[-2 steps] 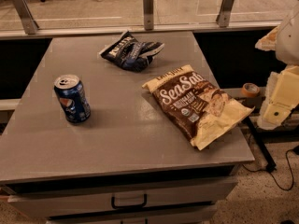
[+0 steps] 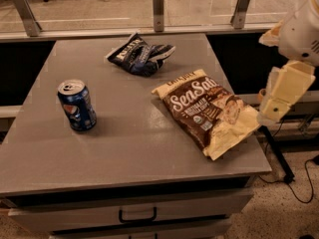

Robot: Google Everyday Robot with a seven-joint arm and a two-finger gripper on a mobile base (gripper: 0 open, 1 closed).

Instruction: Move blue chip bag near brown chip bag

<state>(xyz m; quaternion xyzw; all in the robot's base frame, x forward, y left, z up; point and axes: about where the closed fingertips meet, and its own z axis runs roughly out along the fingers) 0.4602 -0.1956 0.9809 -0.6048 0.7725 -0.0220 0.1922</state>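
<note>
Table, grey.
- Blue chip bag: crumpled, at 12 o'clock.
- Brown chip bag: flat, at 3 o'clock, apart from the blue one.
- Pepsi can: upright, at 9 o'clock.
- Gripper: off the 3 o'clock edge, open.

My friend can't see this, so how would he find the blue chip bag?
Find the grey table; the gripper hangs beyond its right side. Near the table's far edge lies the blue chip bag. It is crumpled and navy with white letters, smaller than the flat brown chip bag, unlike the upright Pepsi can.
</note>
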